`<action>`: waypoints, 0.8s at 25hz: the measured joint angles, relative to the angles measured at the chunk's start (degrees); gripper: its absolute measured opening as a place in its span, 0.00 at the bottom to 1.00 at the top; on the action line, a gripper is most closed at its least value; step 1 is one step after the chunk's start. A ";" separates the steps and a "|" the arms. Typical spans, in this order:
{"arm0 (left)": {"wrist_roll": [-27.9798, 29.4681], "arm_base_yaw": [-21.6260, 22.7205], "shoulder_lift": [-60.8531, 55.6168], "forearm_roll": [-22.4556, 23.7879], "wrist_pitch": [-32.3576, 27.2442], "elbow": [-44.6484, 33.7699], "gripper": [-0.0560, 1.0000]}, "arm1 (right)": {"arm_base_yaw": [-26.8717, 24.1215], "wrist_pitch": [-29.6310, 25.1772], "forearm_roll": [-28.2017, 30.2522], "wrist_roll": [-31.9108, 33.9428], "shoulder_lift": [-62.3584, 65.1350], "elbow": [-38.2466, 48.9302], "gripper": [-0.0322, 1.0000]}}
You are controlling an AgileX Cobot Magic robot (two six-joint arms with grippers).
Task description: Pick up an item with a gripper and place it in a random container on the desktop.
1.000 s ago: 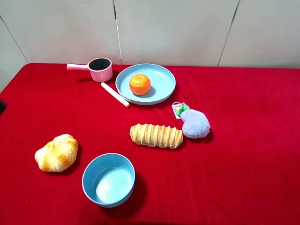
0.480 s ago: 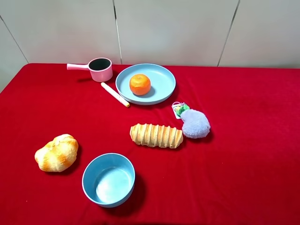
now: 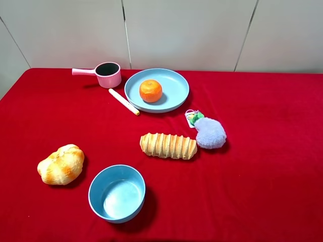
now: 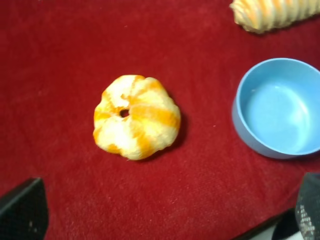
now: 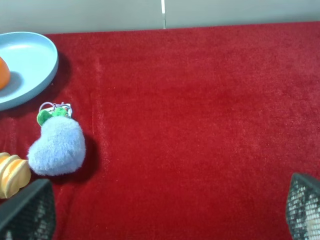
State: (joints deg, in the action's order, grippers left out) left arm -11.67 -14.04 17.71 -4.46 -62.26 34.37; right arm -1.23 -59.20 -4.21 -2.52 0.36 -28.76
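change: left gripper moved sideways and down over the last second, mandarin (image 3: pixel 151 91) stayed in plate (image 3: pixel 174 85) near the cloth's (image 3: pixel 262 171) far edge, so placing looked done | left gripper (image 4: pixel 165 220) above roll (image 4: pixel 136 116), wide, empty | right gripper (image 5: pixel 165 220) wide, empty | hidden: both arms outside the high view, fingertips cropped

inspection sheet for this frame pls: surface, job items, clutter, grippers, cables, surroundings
Surface: red cloth desktop, flat.
Job's things: mandarin sits on the light blue plate, nothing touching it.
Clutter: pink saucepan, white marker, ridged loaf, purple plush, bread roll, blue bowl; all apart from one another except plush beside loaf.
Grippers: left gripper and right gripper show only finger tips at wrist-view edges, wide apart, holding nothing; neither appears in the high view.
Cables: nothing seen.
Surroundings: pale panelled wall behind the table.
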 joint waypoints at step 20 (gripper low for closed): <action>7.15 9.29 -18.00 2.38 1.37 -6.21 0.99 | 0.00 0.00 0.00 0.00 0.00 0.00 0.70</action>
State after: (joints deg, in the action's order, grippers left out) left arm -4.52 -4.76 -0.28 -2.08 -60.88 28.16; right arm -1.23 -59.20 -4.21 -2.52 0.36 -28.76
